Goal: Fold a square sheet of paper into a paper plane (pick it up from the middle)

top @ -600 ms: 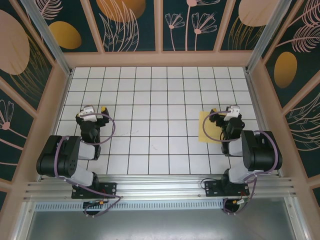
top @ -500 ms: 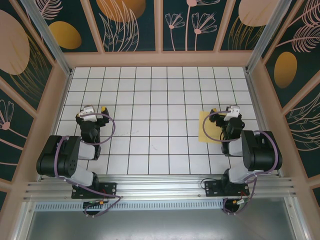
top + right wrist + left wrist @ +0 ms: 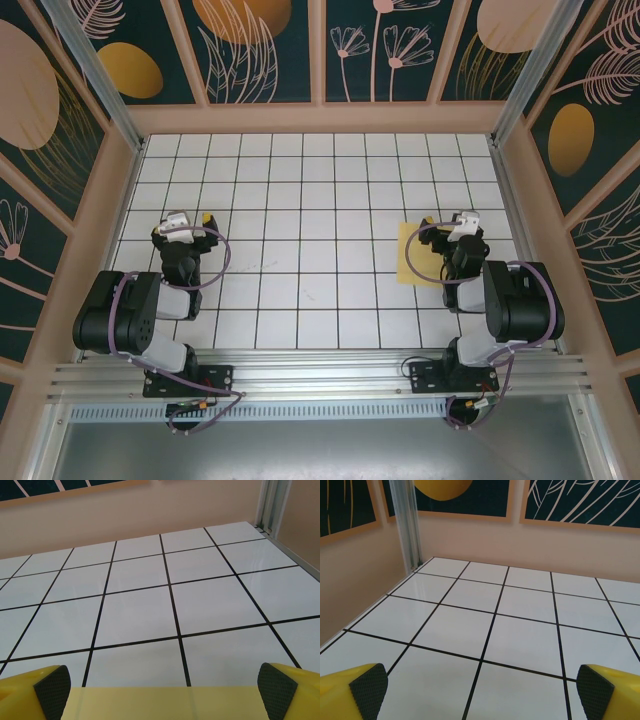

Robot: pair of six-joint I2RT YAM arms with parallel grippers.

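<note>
The square sheet of paper (image 3: 415, 254), pale yellow and flat, lies on the white grid table at the right, partly under my right arm. My right gripper (image 3: 448, 219) hangs over its far edge, open and empty. In the right wrist view the paper (image 3: 165, 704) fills the bottom strip between the two wide-apart black pads (image 3: 52, 686). My left gripper (image 3: 190, 222) stands open over bare tiles at the left, well away from the paper; its pads (image 3: 369, 686) sit at the frame's lower corners with nothing between them. No paper plane is in view.
The white tiled table (image 3: 320, 190) is walled by peach panels at the back and both sides, with metal posts (image 3: 406, 525) at the far corners. A metal rail (image 3: 320, 378) carries both arm bases along the near edge.
</note>
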